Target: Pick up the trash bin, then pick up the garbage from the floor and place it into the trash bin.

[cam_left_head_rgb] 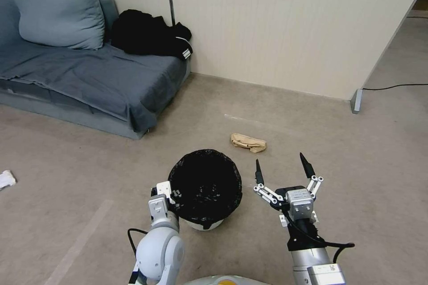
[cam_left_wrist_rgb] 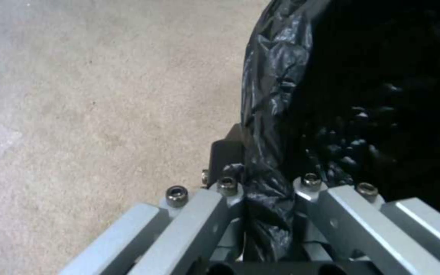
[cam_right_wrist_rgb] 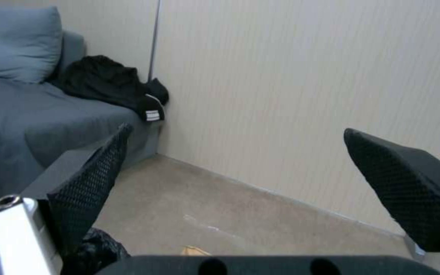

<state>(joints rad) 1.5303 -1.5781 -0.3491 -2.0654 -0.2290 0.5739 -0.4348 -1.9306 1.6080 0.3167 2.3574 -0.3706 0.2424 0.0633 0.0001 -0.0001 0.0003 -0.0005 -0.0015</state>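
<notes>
The trash bin [cam_left_head_rgb: 206, 187], white with a crinkly black liner over its rim, is in the lower middle of the head view, and my left gripper [cam_left_head_rgb: 171, 197] is shut on its left rim. The left wrist view shows the liner [cam_left_wrist_rgb: 271, 114] pinched between the fingers. A brown paper bag [cam_left_head_rgb: 248, 142], a piece of the garbage, lies on the floor just beyond the bin. My right gripper [cam_left_head_rgb: 282, 168] hangs open to the right of the bin, with nothing between its black fingertips [cam_right_wrist_rgb: 85, 183]. A sliver of the paper bag [cam_right_wrist_rgb: 194, 251] peeks out in the right wrist view.
A grey sofa [cam_left_head_rgb: 84, 75] with a pillow and a black garment [cam_left_head_rgb: 151, 33] stands at the back left. A beige wall [cam_left_head_rgb: 290, 26] runs behind, ending at a corner foot [cam_left_head_rgb: 355, 100] with a black cable. A white scrap [cam_left_head_rgb: 6, 179] lies at the far left on the floor.
</notes>
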